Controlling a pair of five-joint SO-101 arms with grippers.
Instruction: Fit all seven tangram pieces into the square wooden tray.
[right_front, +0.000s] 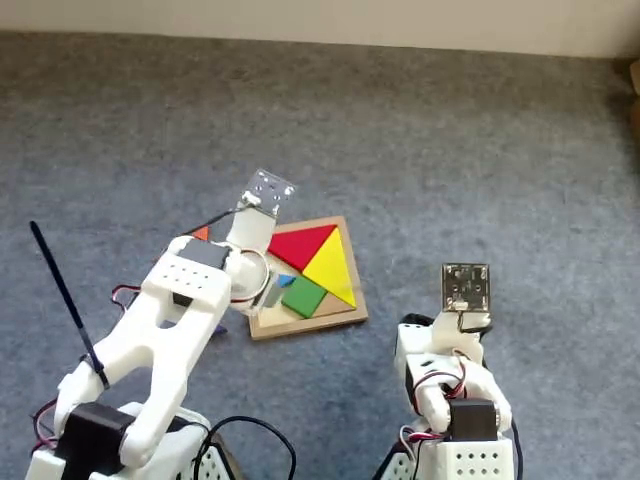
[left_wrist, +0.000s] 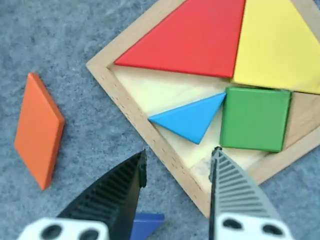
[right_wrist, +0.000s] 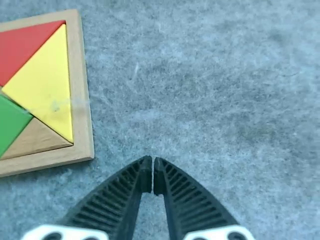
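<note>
The square wooden tray (left_wrist: 131, 119) (right_front: 345, 232) holds a red triangle (left_wrist: 192, 37), a yellow triangle (left_wrist: 277, 45), a green square (left_wrist: 255, 119) and a tan triangle (right_wrist: 35, 141). A small blue triangle (left_wrist: 192, 119) lies askew on the pale tray floor. My left gripper (left_wrist: 179, 159) hangs open over the tray's rim, nothing between its fingers. An orange parallelogram (left_wrist: 39, 130) (right_front: 201, 234) lies on the carpet beside the tray. A dark blue piece (left_wrist: 147, 222) peeks out under the left gripper. My right gripper (right_wrist: 152, 175) is shut and empty over carpet, off the tray's other side.
Grey carpet (right_front: 450, 140) covers the whole surface, with open room beyond and to the right of the tray. The left arm (right_front: 185, 300) leans over the tray's left corner. The right arm (right_front: 455, 370) stands near the front edge.
</note>
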